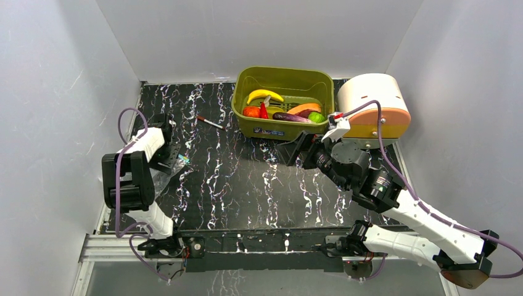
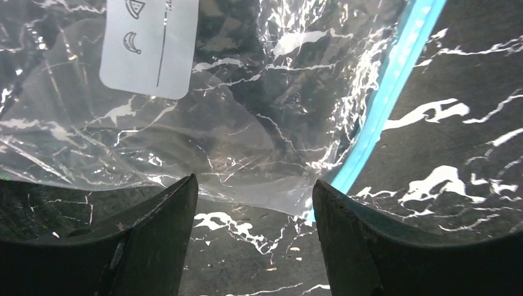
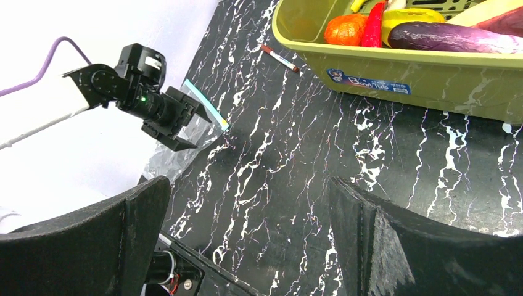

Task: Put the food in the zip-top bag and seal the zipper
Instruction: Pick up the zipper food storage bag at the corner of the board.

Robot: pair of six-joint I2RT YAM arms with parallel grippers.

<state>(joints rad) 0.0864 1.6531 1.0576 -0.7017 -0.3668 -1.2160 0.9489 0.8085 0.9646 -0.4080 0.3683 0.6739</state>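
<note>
Clear floppy zip-top bag [image 2: 247, 123], teal-blue zipper strip [image 2: 382, 111], lying on black marbled bench [image 1: 247, 185] just beyond left jaws: apart, empty; right jaws wide apart, empty; toy food [image 1: 265, 95] in olive-green plastic tub [image 1: 284, 127].

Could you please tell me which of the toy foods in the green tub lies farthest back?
The yellow banana; it curves behind the tomato and red chili, while the other pieces lie nearer the front wall of the tub.
</note>
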